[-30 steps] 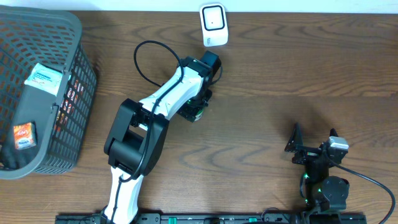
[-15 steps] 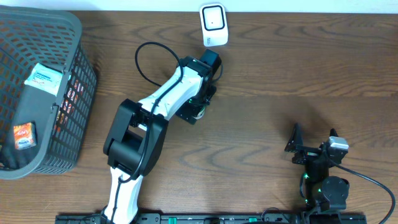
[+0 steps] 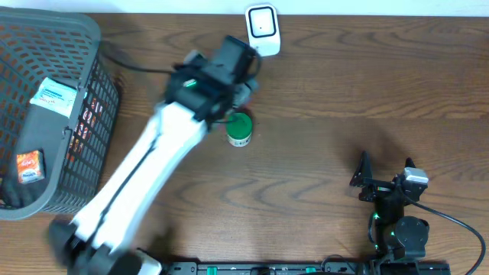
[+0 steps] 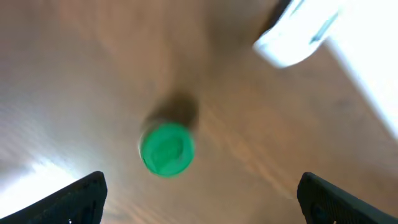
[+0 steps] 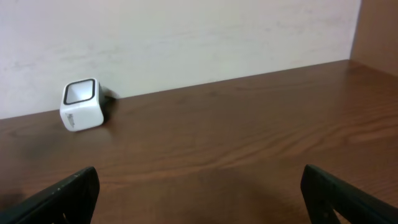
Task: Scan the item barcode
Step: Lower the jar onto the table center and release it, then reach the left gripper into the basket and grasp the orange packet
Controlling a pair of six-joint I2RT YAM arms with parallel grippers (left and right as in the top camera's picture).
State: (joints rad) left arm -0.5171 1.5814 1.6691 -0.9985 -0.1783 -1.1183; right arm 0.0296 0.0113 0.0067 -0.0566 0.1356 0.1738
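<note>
Green-lidded bottle (image 3: 239,130): 1 | white scanner (image 3: 262,30): 1 | grey basket (image 3: 97,121): 1

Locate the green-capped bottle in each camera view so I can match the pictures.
Overhead: the green-capped bottle is just left of centre, below the white scanner.
Left wrist: the bottle is left of centre, seen from above and blurred; the scanner is at upper right.
Right wrist: the bottle is not in it; the scanner is at left.
Shared landmark: the white scanner.
</note>
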